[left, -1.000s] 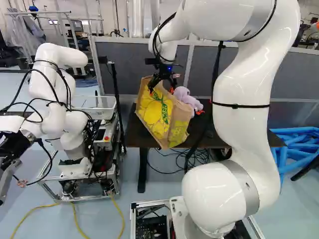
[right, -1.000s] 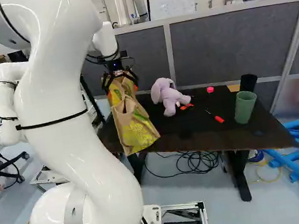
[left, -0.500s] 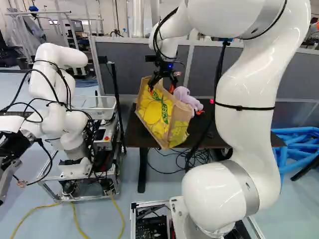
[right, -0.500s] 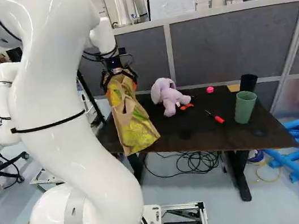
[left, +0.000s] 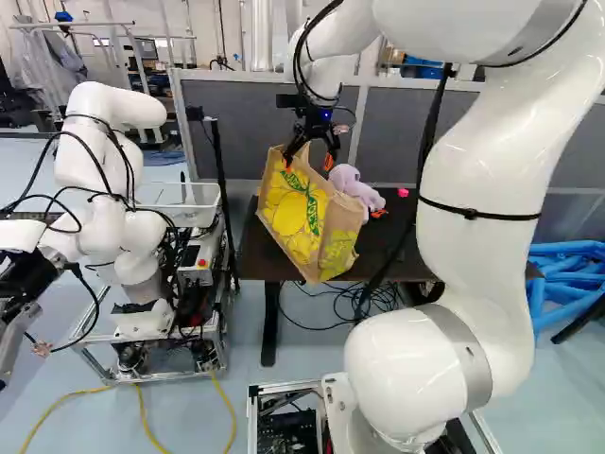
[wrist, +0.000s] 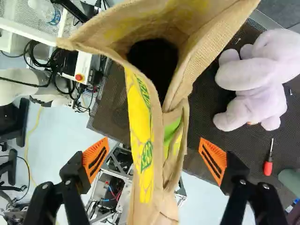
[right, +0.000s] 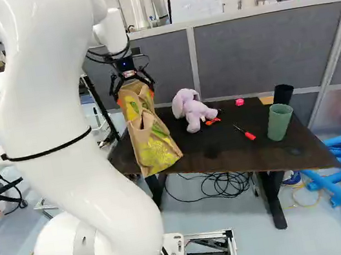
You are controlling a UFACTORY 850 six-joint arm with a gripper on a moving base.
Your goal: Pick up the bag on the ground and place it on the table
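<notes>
Right now, the gripper is released, its fingers spread wide with the orange pads on either side of the bag and apart from it. The bag is at the left end of the dark table, by the near edge, leaning in the left base view, its mouth open. Just right of it lies a lilac plush toy. Farther right are a red-handled screwdriver and a green cup, with a black cup on the far side.
</notes>
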